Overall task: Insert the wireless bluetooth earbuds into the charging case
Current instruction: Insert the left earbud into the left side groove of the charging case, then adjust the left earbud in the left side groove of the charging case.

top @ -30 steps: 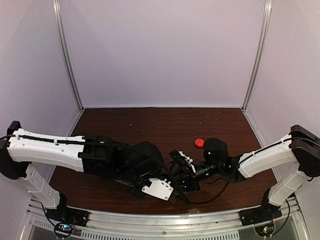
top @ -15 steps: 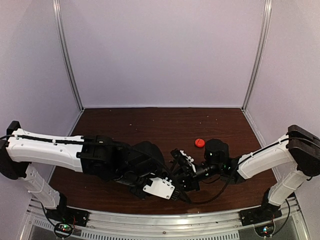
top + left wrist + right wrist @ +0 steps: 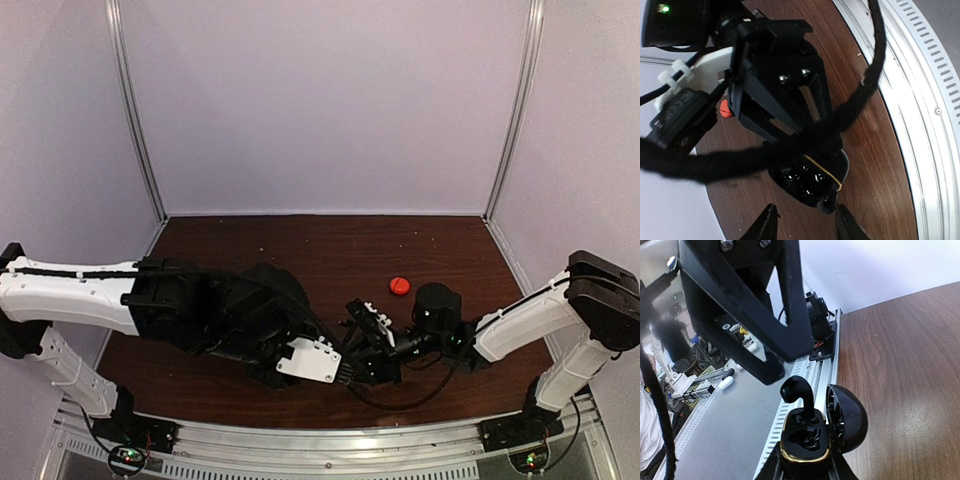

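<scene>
My right gripper point(image 3: 805, 462) is shut on an open black charging case point(image 3: 805, 440) with a gold rim, its lid point(image 3: 847, 417) hinged open to the right. A black earbud point(image 3: 799, 392) stands stem-down in one socket, its head sticking up above the rim. The left wrist view shows the same case point(image 3: 802, 182) and earbud point(image 3: 827, 202) from above. My left gripper point(image 3: 805, 230) is open and empty just above the case, apart from the earbud. In the top view the two grippers point(image 3: 345, 375) point(image 3: 368, 345) meet near the table's front edge; the case is hidden there.
A small red rounded object point(image 3: 400, 285) lies on the brown table point(image 3: 300, 250) behind the right gripper; it also shows in the left wrist view point(image 3: 725, 107). A black braided cable point(image 3: 765, 155) crosses above the case. The metal front rail point(image 3: 330, 440) is close below.
The left arm has lifted slightly, its gripper a little off the case. The right gripper with the case has barely moved.
</scene>
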Robot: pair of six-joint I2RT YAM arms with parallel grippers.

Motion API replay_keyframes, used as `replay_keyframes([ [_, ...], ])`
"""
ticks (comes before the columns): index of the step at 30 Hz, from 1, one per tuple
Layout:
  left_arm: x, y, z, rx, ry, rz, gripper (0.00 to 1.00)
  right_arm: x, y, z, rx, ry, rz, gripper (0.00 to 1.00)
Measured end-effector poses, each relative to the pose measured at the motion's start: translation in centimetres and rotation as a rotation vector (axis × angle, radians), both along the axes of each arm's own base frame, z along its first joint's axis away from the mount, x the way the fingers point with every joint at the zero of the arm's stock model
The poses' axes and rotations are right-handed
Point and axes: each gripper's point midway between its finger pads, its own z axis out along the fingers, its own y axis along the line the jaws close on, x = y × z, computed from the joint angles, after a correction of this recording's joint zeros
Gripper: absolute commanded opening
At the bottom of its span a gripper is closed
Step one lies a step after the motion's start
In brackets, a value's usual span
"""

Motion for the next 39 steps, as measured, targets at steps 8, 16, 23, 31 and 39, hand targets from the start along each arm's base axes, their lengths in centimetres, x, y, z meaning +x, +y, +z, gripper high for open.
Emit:
replay_keyframes([
  [8,0.5,1.2,5.9,-0.322,0.03,0.093,0.8,0.8,-1.2,1.3,0.075,0.001,-0.043,0.0],
  [16,4.3,3.2,11.4,-0.703,0.217,0.277,0.84,0.7,-2.1,5.5,0.195,-0.11,-0.068,0.0],
  [23,3.4,-0.1,8.2,-0.642,0.455,0.228,0.77,0.7,-2.5,7.0,0.236,-0.167,-0.085,0.0],
  [31,2.1,-1.3,7.2,-0.617,0.583,0.16,0.71,0.9,-2.7,7.3,0.238,-0.215,-0.11,0.0],
  [39,1.9,-1.7,7.8,-0.643,0.618,0.13,0.66,0.9,-2.7,6.9,0.226,-0.229,-0.11,0.0],
])
